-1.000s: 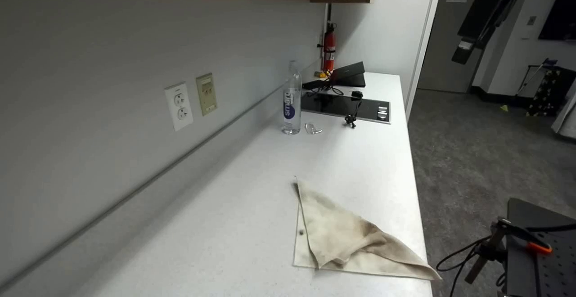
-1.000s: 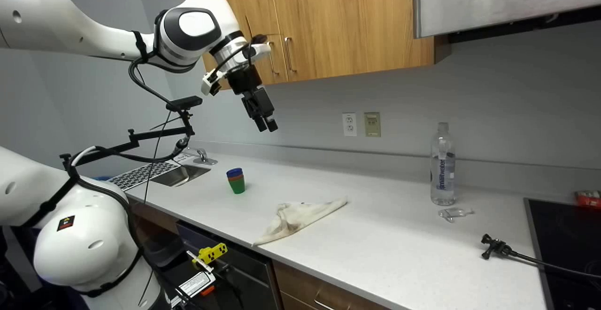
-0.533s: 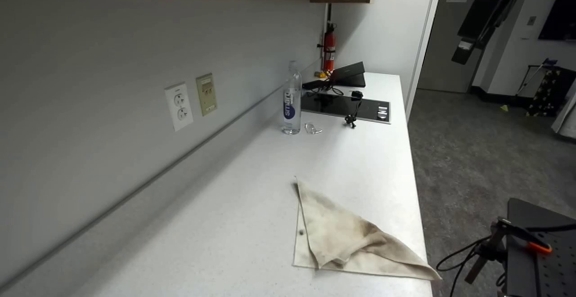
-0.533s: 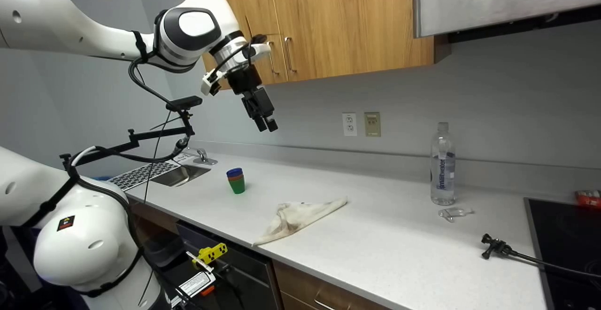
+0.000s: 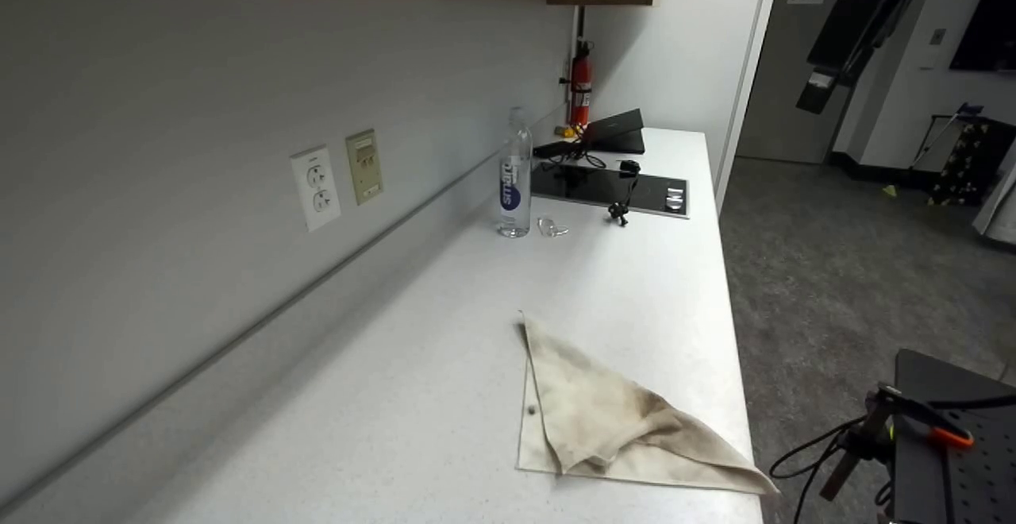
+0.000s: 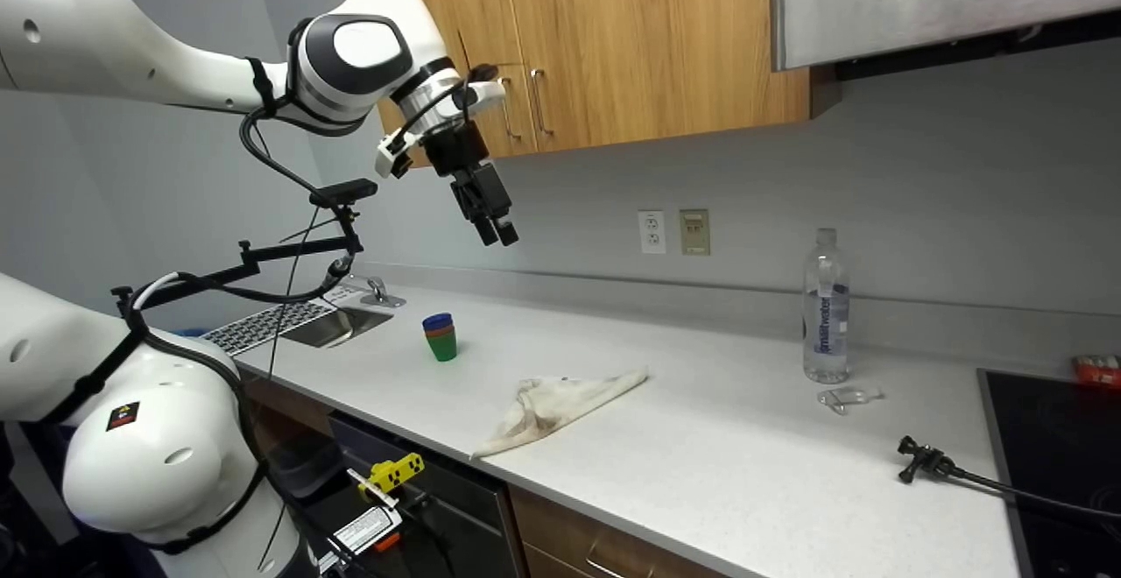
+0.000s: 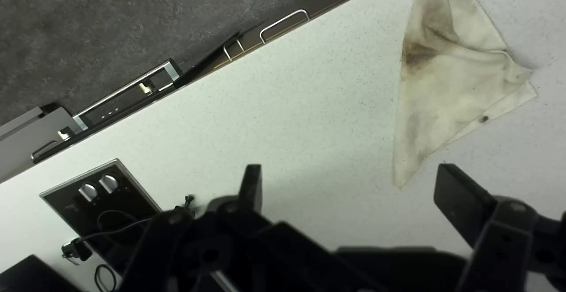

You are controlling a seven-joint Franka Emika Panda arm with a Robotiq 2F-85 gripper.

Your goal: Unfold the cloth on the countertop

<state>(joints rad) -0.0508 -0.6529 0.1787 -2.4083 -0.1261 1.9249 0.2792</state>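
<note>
The room is a kitchen: lower than the fingers [image 6: 484, 229] runs a long white counter [image 6: 701, 455] with a sink [image 6: 308, 333] and faucet [image 6: 379, 296]; wooden cabinets [image 6: 648, 44] hang beyond the fingers, and well apart from them are a black cooktop [image 6: 1055, 429] with knobs [image 7: 108, 182] and a metal hood [image 6: 946, 0].

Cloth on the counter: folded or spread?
Folded: the cloth lies in a rough triangle, its lower layer showing past the upper.

Matt cloth [image 7: 442, 93], smooth tabletop [image 6: 744, 473]
The cabinet [image 6: 648, 44] shows wood grain, the hood [image 6: 928, 0] dull metal, the bottle [image 6: 826, 311] clear plastic, the cooktop [image 6: 1051, 425] a glossy sheen; the end effector [image 7: 351, 183] looks matt.
</note>
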